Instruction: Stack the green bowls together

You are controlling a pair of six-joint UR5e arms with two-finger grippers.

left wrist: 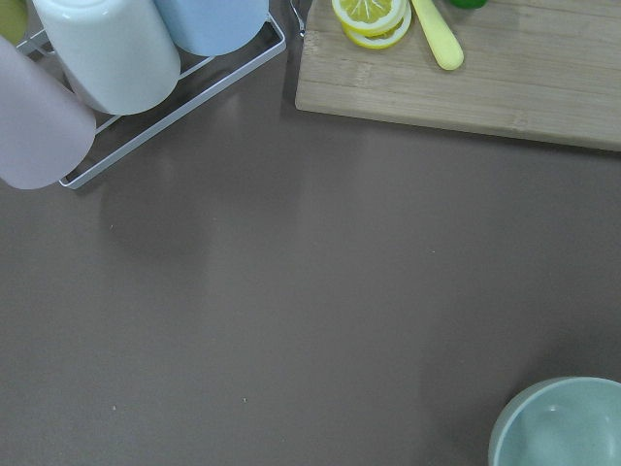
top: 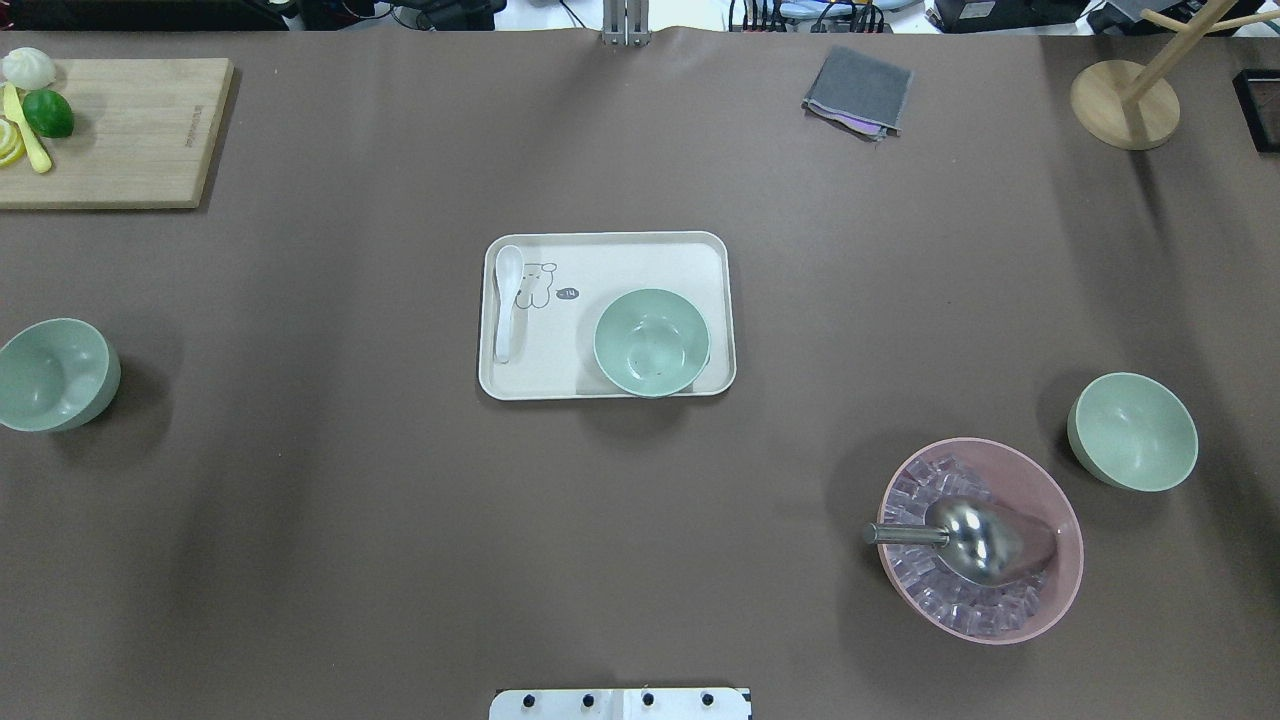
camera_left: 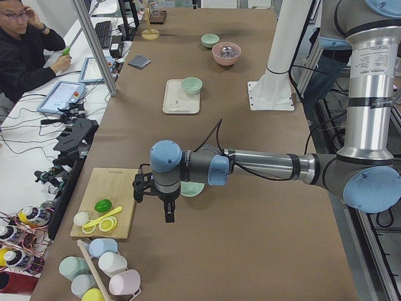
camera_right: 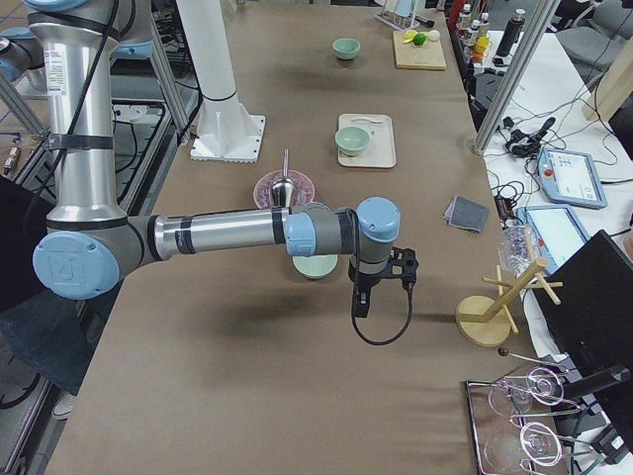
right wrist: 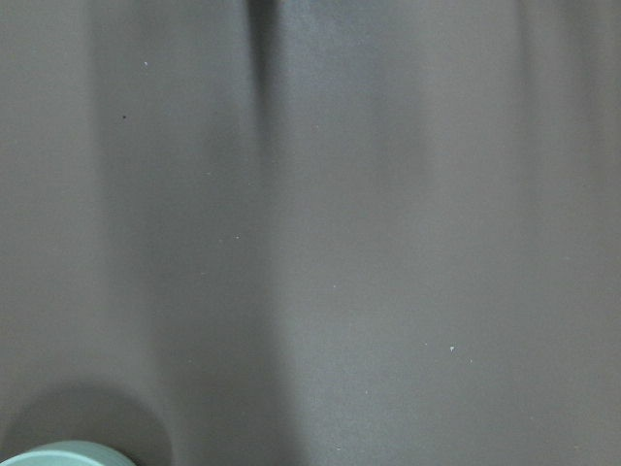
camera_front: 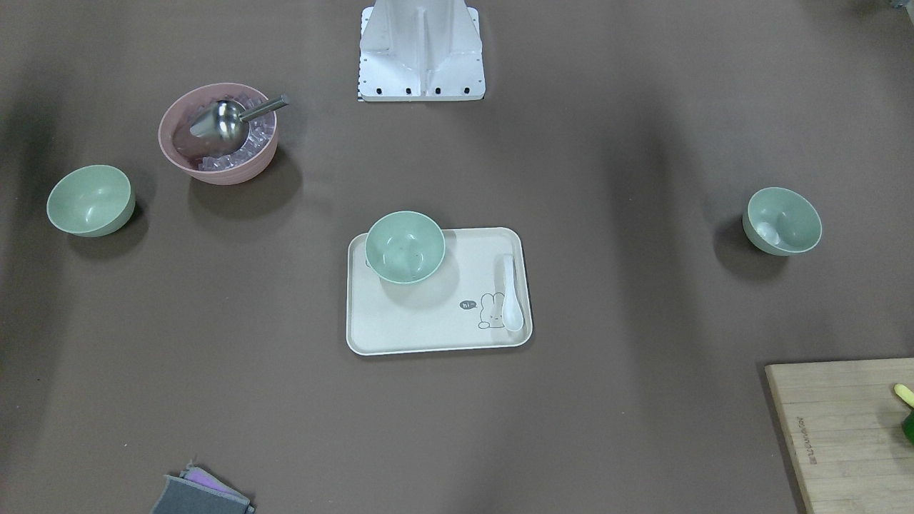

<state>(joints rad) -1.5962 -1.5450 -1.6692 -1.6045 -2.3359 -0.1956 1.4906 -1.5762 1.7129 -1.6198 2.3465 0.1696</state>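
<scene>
Three pale mint-green bowls stand apart. One bowl (top: 651,342) sits on the cream tray (top: 700,250) at mid table. One bowl (top: 55,375) is at the table's left end, and its rim shows in the left wrist view (left wrist: 563,427). One bowl (top: 1133,431) is at the right end by the pink bowl. My left gripper (camera_left: 169,216) hangs above the table just beyond the left bowl (camera_left: 192,189). My right gripper (camera_right: 361,305) hangs just beyond the right bowl (camera_right: 316,265). They show only in the side views, so I cannot tell open or shut.
A pink bowl (top: 1060,560) with ice and a metal scoop (top: 975,540) stands near the right bowl. A white spoon (top: 507,300) lies on the tray. A cutting board (top: 130,130) with lemon, a cup rack (left wrist: 97,68), a grey cloth (top: 858,90) and a wooden stand (top: 1125,100) line the edges.
</scene>
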